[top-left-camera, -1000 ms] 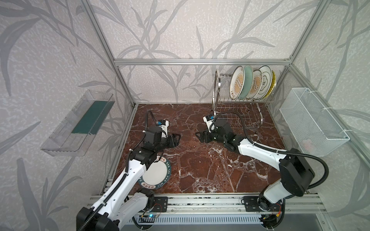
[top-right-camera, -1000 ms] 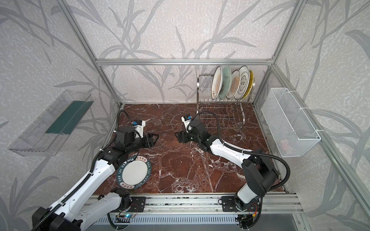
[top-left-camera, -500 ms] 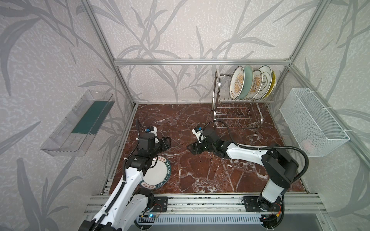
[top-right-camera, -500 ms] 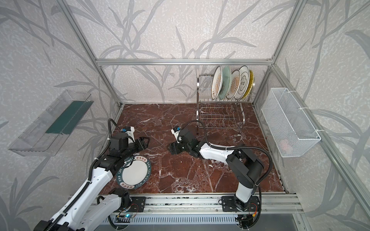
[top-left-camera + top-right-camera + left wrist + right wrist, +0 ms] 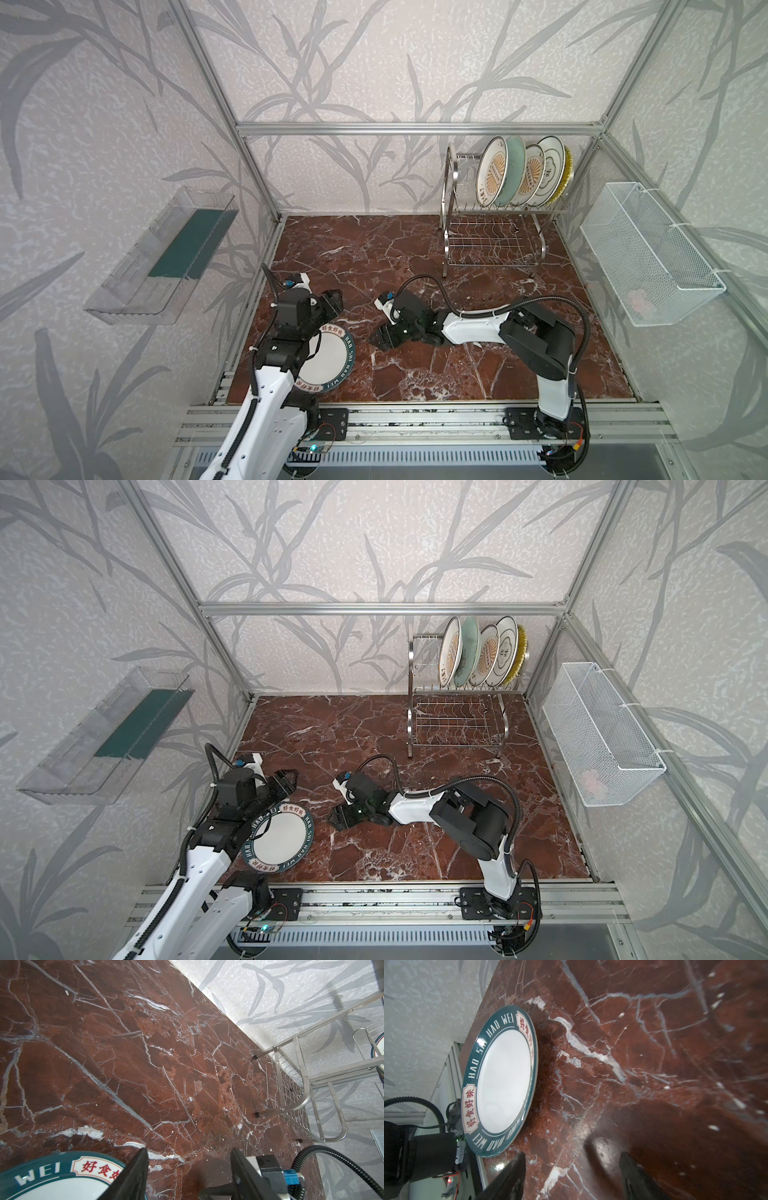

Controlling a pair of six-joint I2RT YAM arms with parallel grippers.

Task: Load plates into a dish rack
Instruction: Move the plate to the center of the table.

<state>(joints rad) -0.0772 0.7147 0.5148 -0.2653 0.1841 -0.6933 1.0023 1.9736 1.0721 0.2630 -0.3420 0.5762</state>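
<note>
Can see the teal-lettered plate lying flat and face up on the dark red marble table, near the front left corner, partly hidden under the left arm. Not yet loaded into the rack.

Just over the far rim of this plate, the left end effector: released, its fingers spread apart, only bare marble between them. In the left wrist view, one finger overlapping the plate rim; cannot tell whether touching it or not.

Low over the table, near the plate on its right side, the right end effector, pointing toward the plate but apart from it. Also released: in the right wrist view both fingers wide apart, nothing between them, the plate rim a little ahead.

At the back right of the table, the dish rack, standing upright on its feet. In its upper tier, five plates on edge in the slot wires, close together and leaning slightly. From left to right: the orange sunburst plate, the pale green plate, the second sunburst plate, the cloud-outline plate, the yellow plate at the end.
</note>
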